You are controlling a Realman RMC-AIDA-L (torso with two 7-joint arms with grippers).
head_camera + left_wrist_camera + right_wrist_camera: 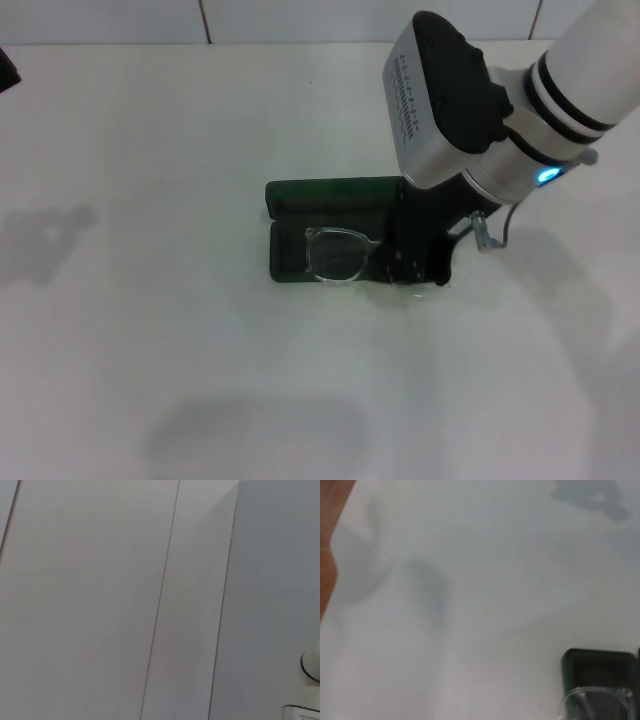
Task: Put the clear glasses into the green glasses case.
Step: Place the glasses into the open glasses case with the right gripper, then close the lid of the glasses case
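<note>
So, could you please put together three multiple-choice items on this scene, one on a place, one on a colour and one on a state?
1. Where is the right gripper?
A. At the right end of the green glasses case
B. Near the table's front edge, far from the case
C. Out of the head view

2. What colour is the glasses case?
A. Red
B. Dark green
C. Yellow

3. What state is the case in?
A. Shut
B. Open, with the clear glasses over its tray
C. Open, with nothing near it

Answers:
1. A: the right gripper is down at the right end of the green glasses case.
2. B: both halves show dark green on the white table.
3. B: the lid lies back and the clear glasses sit over the near half.

The left gripper is not in view.
</note>
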